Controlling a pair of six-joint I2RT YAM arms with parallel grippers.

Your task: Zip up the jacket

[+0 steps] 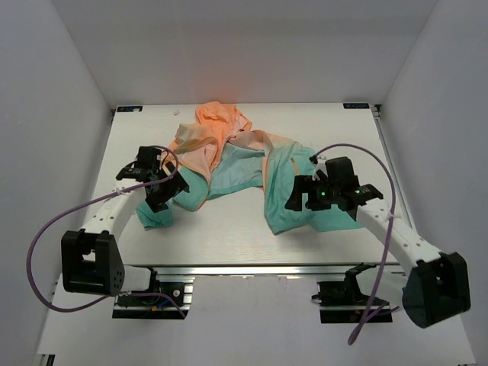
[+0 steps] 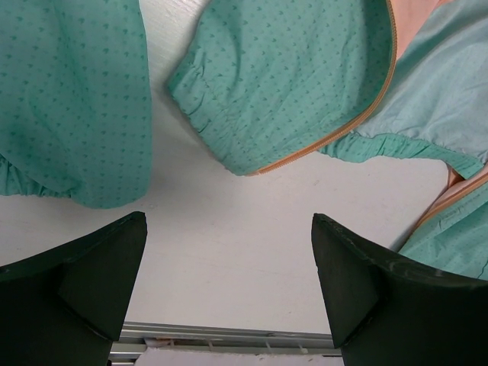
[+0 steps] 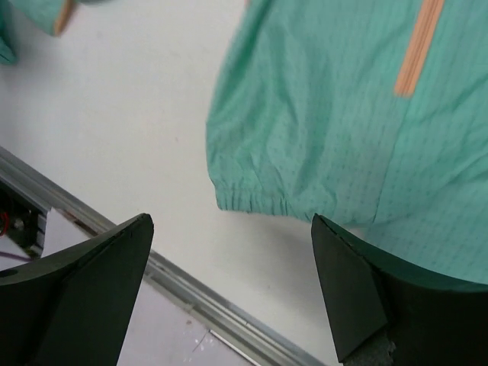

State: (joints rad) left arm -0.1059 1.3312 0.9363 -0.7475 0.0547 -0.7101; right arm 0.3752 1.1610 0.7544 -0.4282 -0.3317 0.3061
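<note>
Left gripper (image 2: pixel 229 221) and right gripper (image 3: pixel 232 221), both with fingers spread wide and empty, near teal hems of jacket (image 1: pixel 236 164), crumpled, unzipped, on white table (image 1: pixel 229 225).

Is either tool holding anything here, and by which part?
Nothing is held: the left tool and the right tool are both open, neither closed on the jacket.

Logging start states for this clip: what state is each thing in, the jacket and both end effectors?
Jacket: crumpled on the table, front open.
Front zipper: unzipped, this edge lying alone.
Left end effector: open, empty.
Right end effector: open, empty.
</note>
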